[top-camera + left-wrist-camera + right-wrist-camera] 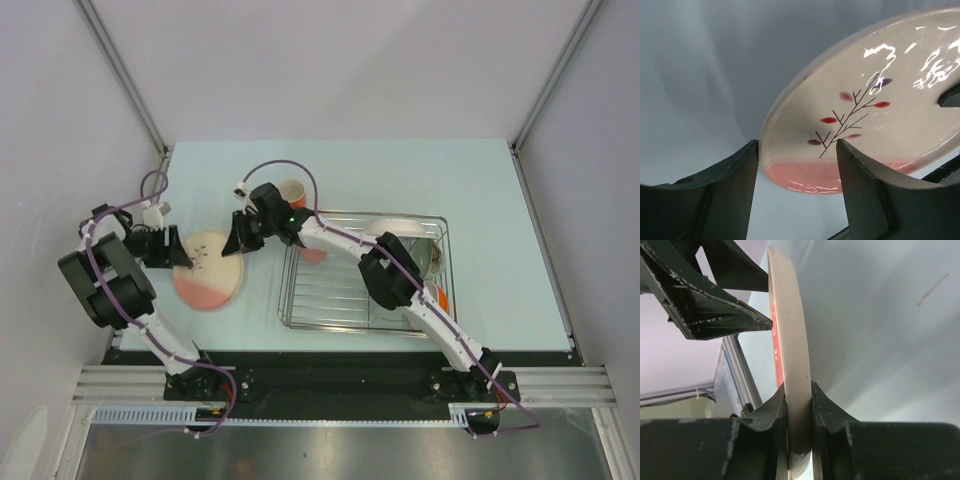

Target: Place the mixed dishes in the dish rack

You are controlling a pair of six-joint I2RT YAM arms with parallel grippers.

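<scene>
The cream-pink leaf-motif plate (208,272) hangs tilted above the table, left of the dish rack (365,305). My right gripper (241,240) is shut on its right rim; in the right wrist view both pads press the plate (790,340) edge-on at the gripper (799,386). My left gripper (178,250) stands open at the plate's left rim. In the left wrist view the plate (875,120) shows just beyond the gripper (797,143), its pink edge in the gap and clear of the fingers (740,175). An orange mug (292,191) stands behind the right wrist.
The rack holds a white plate (398,225) at its back, a pale bowl (428,255) at the right, a pink piece (313,255) at the left and an orange piece (441,297) under the right arm. Metal posts (165,150) frame the table's far corners.
</scene>
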